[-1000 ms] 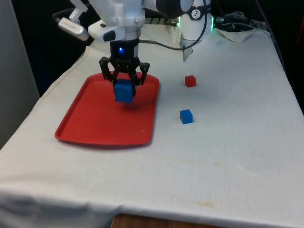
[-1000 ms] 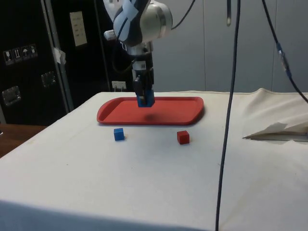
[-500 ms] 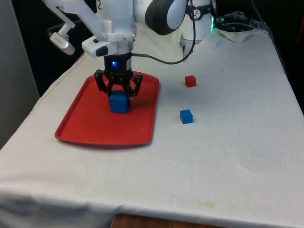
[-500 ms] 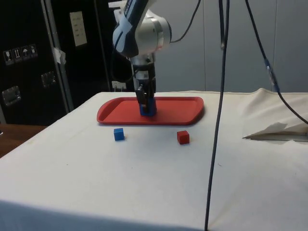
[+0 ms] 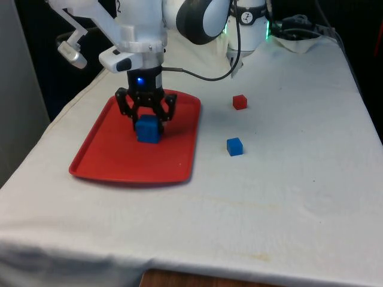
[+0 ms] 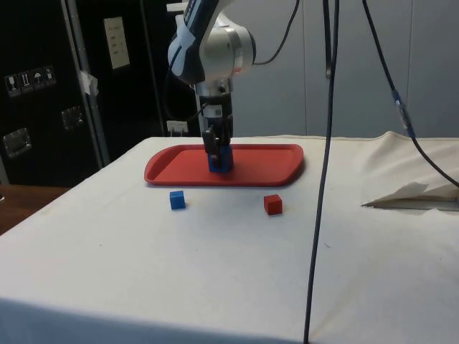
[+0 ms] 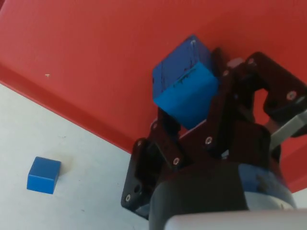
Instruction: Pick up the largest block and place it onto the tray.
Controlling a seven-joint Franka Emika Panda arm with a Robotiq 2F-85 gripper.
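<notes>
The largest block, a blue cube, is down on the red tray, at about its middle. My gripper stands straight over it, shut on the blue cube with a finger on either side. The side view puts the cube low on the tray under the gripper. In the wrist view the cube sits tilted between the fingers, red tray behind it.
A small blue block and a small red block lie on the cloth to the front view's right of the tray. Cables hang over the table. Crumpled white material lies farther off.
The gripper has come down with the blue cube from above the tray to the tray's surface, shifting a little towards the front view's left. The small blocks have not moved.
</notes>
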